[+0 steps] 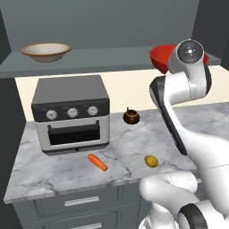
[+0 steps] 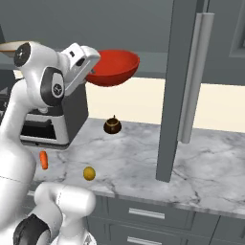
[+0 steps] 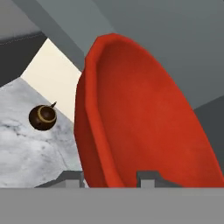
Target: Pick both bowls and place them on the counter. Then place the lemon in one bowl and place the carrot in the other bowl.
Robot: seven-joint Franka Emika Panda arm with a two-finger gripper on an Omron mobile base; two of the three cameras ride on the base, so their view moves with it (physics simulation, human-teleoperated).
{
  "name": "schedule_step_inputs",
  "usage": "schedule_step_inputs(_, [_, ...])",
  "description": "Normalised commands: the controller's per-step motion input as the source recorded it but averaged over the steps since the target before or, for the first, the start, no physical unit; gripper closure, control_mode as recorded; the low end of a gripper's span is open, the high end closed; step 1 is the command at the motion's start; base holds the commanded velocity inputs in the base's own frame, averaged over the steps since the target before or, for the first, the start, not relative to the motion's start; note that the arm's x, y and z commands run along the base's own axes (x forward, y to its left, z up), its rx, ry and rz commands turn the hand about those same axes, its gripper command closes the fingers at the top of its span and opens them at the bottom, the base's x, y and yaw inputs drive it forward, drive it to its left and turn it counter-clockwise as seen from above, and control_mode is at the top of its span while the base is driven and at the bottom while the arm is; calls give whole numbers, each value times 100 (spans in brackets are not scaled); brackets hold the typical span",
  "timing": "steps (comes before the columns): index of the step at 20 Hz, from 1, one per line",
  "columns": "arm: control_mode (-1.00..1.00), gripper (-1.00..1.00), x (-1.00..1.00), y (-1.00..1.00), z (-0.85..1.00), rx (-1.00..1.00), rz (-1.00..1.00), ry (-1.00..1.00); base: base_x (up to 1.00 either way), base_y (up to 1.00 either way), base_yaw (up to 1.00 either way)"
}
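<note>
From the left base view, my white arm rises at the lower right and reaches up to the grey upper shelf (image 1: 112,58), where the glossy red bowl (image 1: 160,57) shows behind my wrist at the shelf's right end. The cream-white bowl with a tan-brown rim (image 1: 45,51) sits at the shelf's left end. Below, on the grey-veined white marble counter (image 1: 53,172), the short orange carrot (image 1: 97,162) lies near the front edge before the grey toaster oven (image 1: 71,114), with the small yellow lemon (image 1: 151,161) to its right, well apart. A small dark brown knobbed pot (image 1: 131,116) stands farther back.

From the right base view, my claw (image 2: 92,71) meets the red bowl's left rim; the bowl is tilted beside the shelf's front edge. Carrot (image 2: 44,160), lemon (image 2: 89,173) and pot (image 2: 112,125) rest on the marble.

In the hand view, my 2 fingertips (image 3: 148,178) straddle the red bowl's rim (image 3: 131,127), closed on it, 1 inside and 1 outside. The pot (image 3: 43,117) sits on the marble beyond.
</note>
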Motion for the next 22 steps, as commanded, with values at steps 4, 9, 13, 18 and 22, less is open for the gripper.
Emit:
schedule_step_inputs(4, [-100,100,-85,0,-60,-11,-4,2,0,0,0])
schedule_step_inputs(9, [-100,100,-43,-25,-88,-6,-6,12,0,0,0])
schedule_step_inputs(13, [-100,100,-3,-36,-69,0,-8,17,0,0,0])
schedule_step_inputs(18, [-100,100,2,-34,-55,0,-1,14,0,0,0])
schedule_step_inputs(22, [-100,100,14,-32,-62,0,6,11,0,0,0])
